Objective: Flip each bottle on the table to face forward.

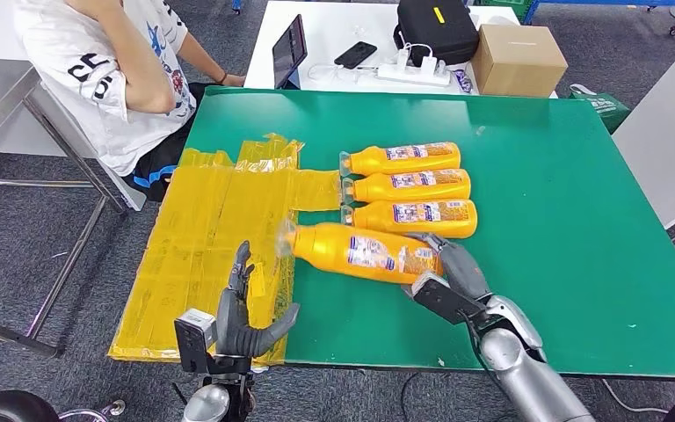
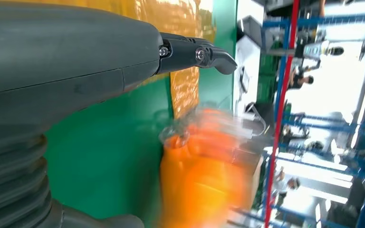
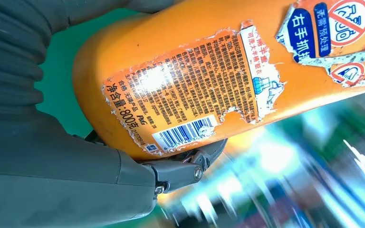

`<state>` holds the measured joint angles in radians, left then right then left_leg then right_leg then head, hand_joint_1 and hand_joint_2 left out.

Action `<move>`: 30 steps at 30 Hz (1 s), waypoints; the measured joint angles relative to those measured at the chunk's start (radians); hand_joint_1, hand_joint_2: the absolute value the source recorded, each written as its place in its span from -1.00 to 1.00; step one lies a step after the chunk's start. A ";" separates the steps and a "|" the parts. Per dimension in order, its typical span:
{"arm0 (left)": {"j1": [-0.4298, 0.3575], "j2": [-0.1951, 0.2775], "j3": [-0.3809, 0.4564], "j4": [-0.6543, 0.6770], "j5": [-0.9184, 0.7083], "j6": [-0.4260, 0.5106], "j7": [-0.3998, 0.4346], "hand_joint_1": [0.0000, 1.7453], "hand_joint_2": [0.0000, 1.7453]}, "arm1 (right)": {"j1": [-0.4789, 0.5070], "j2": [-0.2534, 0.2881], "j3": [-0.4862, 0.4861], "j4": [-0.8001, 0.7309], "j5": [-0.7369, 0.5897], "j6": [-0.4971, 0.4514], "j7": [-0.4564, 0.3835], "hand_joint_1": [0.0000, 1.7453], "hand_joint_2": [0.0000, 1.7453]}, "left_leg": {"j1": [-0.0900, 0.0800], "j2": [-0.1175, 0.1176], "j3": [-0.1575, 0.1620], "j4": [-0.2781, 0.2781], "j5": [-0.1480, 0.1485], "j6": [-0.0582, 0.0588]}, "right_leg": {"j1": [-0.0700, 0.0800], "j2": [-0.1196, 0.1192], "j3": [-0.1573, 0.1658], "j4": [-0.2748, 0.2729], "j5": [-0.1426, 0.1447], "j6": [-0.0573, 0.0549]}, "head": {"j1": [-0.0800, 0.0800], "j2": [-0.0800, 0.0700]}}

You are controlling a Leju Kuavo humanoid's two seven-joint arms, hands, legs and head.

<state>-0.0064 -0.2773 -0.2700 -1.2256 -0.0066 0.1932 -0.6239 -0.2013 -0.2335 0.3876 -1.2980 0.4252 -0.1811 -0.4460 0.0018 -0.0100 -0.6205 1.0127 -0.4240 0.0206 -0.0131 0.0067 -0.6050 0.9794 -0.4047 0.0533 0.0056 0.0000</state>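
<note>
A person in a white printed shirt (image 1: 97, 70) sits at the far left corner of the green table (image 1: 580, 264). Crinkled yellow plastic sheeting (image 1: 202, 237) covers the table's left part, and the left hand (image 1: 246, 321) hovers over its near edge, fingers apart and holding nothing. Further right, three orange plastic bottles with printed labels (image 1: 409, 187) lie side by side, caps toward the sheeting. Just in front of them, a fourth orange bottle (image 1: 360, 252) is held in the air, slightly tilted, its base gripped by the right hand (image 1: 453, 272), torn back label and barcode facing the wrist camera.
</note>
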 joint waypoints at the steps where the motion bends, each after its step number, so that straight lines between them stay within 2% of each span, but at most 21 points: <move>1: 0.004 0.000 0.002 -0.008 0.013 0.008 -0.003 -1.00 1.00 | 0.018 0.033 -0.030 -0.041 -0.018 -0.030 -0.025 1.00 1.00 | 0.000 0.000 0.000 0.000 0.000 0.000 | 0.000 0.000 0.000 0.000 0.000 0.000 | 0.000 0.000; 4: 0.012 -0.002 0.011 -0.028 0.054 0.030 -0.011 -1.00 1.00 | 0.066 0.112 -0.104 -0.156 -0.064 -0.099 -0.077 1.00 1.00 | 0.000 -0.001 -0.001 0.000 0.000 0.000 | 0.000 0.000 0.000 0.000 0.000 0.000 | 0.000 0.000; 9: 0.021 -0.007 0.029 -0.063 0.094 0.090 -0.048 -1.00 1.00 | 0.136 0.199 -0.192 -0.298 -0.100 -0.197 -0.142 1.00 1.00 | -0.001 -0.001 -0.001 0.000 0.000 0.000 | -0.001 0.000 0.000 -0.001 0.000 0.000 | 0.000 0.000; 13: 0.023 -0.008 0.029 -0.076 0.149 0.047 -0.013 -1.00 1.00 | 0.164 0.240 -0.236 -0.347 -0.107 -0.243 -0.162 1.00 1.00 | -0.001 0.000 -0.001 0.000 0.000 0.000 | -0.001 0.000 0.000 -0.001 0.000 0.000 | 0.000 0.000; 19: 0.023 -0.006 0.007 -0.076 0.188 -0.022 0.007 -1.00 1.00 | 0.187 0.267 -0.250 -0.351 -0.118 -0.221 -0.178 1.00 1.00 | -0.001 0.000 0.000 0.000 0.000 0.000 | -0.001 0.000 0.000 0.000 0.000 0.000 | 0.000 0.000; 25: 0.022 0.005 -0.030 -0.097 0.229 -0.181 0.043 -1.00 1.00 | 0.205 0.305 -0.241 -0.277 -0.155 -0.104 -0.214 1.00 1.00 | 0.000 0.000 0.000 0.000 0.000 0.000 | 0.000 0.000 0.000 0.000 0.000 0.000 | 0.000 0.000; 30: 0.022 0.011 -0.046 -0.112 0.234 -0.196 0.048 -1.00 1.00 | 0.218 0.331 -0.229 -0.220 -0.158 -0.093 -0.234 1.00 1.00 | 0.000 0.000 -0.001 0.000 0.000 0.000 | -0.001 0.000 0.000 0.000 0.000 0.000 | 0.000 0.000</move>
<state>0.0158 -0.2665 -0.3156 -1.3377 0.2277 -0.0032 -0.5759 0.0166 0.0972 0.1584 -1.5176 0.2669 -0.2744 -0.6802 0.0015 -0.0103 -0.6212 1.0125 -0.4242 0.0205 -0.0137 0.0067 -0.6054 0.9791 -0.4050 0.0532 0.0060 0.0000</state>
